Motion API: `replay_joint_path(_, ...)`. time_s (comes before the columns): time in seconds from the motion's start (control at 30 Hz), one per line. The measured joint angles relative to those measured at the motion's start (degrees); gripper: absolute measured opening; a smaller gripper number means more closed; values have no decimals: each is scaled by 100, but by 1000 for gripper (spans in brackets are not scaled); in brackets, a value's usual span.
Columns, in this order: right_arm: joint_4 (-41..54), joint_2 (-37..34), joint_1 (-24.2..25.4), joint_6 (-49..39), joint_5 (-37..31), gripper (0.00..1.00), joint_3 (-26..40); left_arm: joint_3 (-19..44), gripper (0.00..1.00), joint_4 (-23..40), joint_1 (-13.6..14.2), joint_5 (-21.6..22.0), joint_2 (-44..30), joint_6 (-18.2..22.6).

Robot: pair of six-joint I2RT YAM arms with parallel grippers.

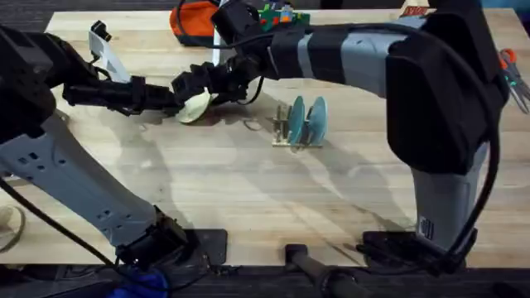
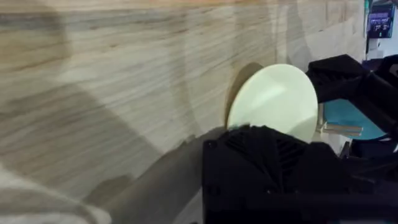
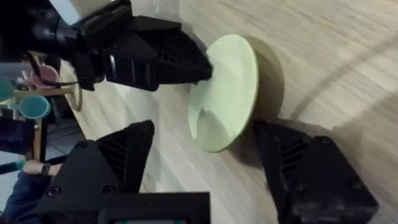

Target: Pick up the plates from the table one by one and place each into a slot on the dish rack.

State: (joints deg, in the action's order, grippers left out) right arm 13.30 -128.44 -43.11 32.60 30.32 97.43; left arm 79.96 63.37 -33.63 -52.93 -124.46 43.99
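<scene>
Plate of pale cream-green, small, round and flat (image 3: 225,93), stands tilted on edge on the light wood plank table (image 1: 215,190), pinched at its rim by the closed left pincer (image 3: 202,71) while the right pincer (image 3: 205,155) straddles it with fingers open. If the left lets go before the right closes, the plate could topple or skid. Farther off, the small light-wood dish rack (image 1: 296,141) already holds two light blue-teal plates (image 1: 306,118), so a skewed carry could knock them.

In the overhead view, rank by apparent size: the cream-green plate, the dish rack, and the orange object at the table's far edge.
1. orange object
2. dish rack
3. cream-green plate, partly hidden by the grippers

The first two look close; the order is unsure.
</scene>
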Motion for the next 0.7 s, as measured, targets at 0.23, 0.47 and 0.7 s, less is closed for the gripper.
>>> replay_joint_path(0.23, -58, -4, 0, 91, -118, 921, 0, 0, 40, 0, 0, 0, 0, 0)
replay_joint_path(0.47, -161, -11, 0, 303, -144, 909, 0, -15, 40, -19, 0, -11, 0, 0)
replay_joint_path(0.7, -203, -11, -4, 372, -224, 878, 0, -22, 40, -22, -7, -22, 0, 0)
